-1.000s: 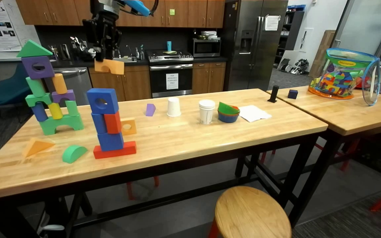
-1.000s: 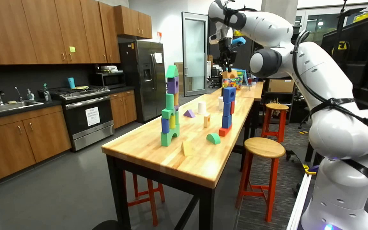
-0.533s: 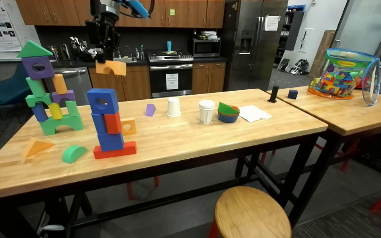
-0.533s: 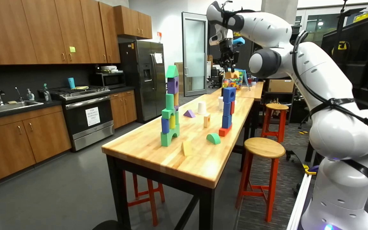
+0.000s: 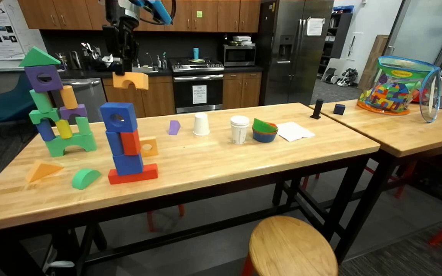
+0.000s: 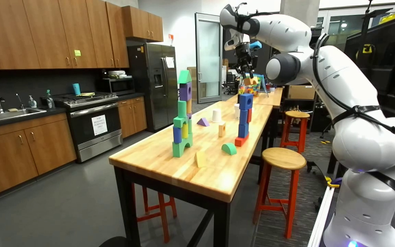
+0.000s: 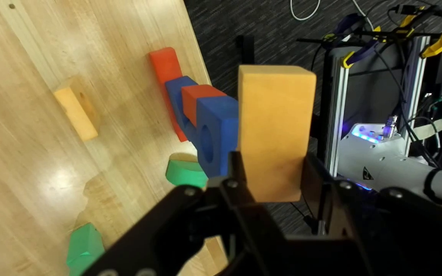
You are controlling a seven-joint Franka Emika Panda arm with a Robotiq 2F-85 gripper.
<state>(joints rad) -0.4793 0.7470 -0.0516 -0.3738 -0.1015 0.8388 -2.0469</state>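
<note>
My gripper (image 7: pixel 272 165) is shut on an orange arch block (image 7: pixel 276 115), gripping it near one end. In an exterior view the block (image 5: pixel 121 79) hangs notch-down, slightly tilted, and appears above a small tower. That tower has a blue block with a hole (image 5: pixel 129 115) on top, then a blue block (image 5: pixel 115 143) beside a red block (image 5: pixel 130 142), a lower blue block (image 5: pixel 128 164) and a long red base (image 5: pixel 133 175). Space shows between the held block (image 6: pixel 251 81) and the tower. In the wrist view the held block hides part of the top blue block (image 7: pixel 225 119).
A taller multicolored tower (image 5: pixel 71 142) with a green triangle (image 5: pixel 40 57) on top stands nearby. Loose on the table are an orange holed block (image 5: pixel 144 147), a green half-round (image 5: pixel 84 179), an orange wedge (image 5: pixel 44 171), a purple block (image 5: pixel 174 127), cups (image 5: pixel 202 124) and bowls (image 5: pixel 265 136).
My gripper and the orange block have drifted slightly down and to the right in both exterior views, and the block has turned a little. The towers and loose blocks have stayed put.
</note>
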